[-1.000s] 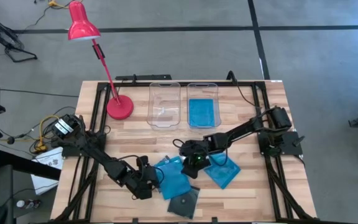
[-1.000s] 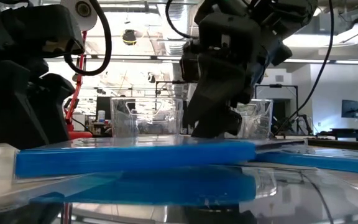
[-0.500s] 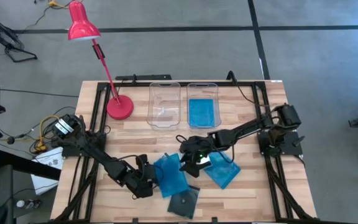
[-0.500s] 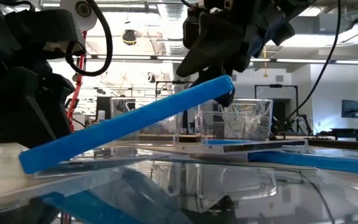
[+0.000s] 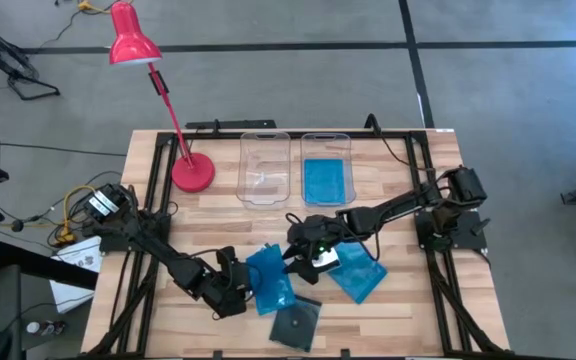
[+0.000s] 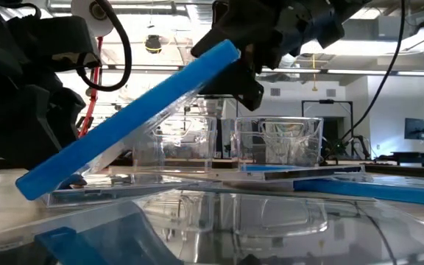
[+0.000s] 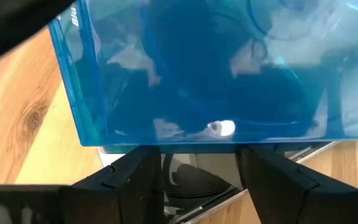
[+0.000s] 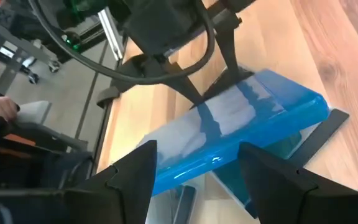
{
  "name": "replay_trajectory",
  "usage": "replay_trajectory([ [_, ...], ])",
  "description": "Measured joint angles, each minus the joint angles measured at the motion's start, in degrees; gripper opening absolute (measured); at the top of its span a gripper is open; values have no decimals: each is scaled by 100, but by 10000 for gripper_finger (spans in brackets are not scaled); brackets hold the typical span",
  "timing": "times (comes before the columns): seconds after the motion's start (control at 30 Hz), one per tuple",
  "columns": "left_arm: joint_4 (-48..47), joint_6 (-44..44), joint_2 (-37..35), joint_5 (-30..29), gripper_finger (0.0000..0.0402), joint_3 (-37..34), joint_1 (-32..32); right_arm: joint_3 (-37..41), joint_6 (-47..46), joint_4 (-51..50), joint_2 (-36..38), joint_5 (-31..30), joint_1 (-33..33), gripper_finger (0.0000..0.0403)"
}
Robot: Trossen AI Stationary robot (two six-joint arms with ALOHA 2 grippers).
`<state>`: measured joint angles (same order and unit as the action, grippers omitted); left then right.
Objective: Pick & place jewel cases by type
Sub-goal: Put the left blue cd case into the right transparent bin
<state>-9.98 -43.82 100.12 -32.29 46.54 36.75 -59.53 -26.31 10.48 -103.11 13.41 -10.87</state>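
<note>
The high camera is looking straight down on the whole wooden table (image 5: 408, 310) from well above. The low camera is sitting at tabletop level, facing across toward the clear bins (image 6: 278, 143), very near the tilted blue jewel case (image 6: 124, 125). Both wrist cameras are peering closely at that same case (image 7: 197, 68) (image 8: 241, 134), from opposite sides.

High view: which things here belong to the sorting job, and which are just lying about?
Job:
- tilted blue case, right gripper lifting its edge
- blue case
- dark case
- left bin
- right bin, blue case inside
- left gripper

Lying about:
- red lamp
- cables
</note>
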Motion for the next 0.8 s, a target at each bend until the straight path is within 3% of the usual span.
replay_trajectory([
  [0.8, 20, -4, 20, -422, 226, -4, -85, -4, -218, 690, -20, -230, 15, 220],
])
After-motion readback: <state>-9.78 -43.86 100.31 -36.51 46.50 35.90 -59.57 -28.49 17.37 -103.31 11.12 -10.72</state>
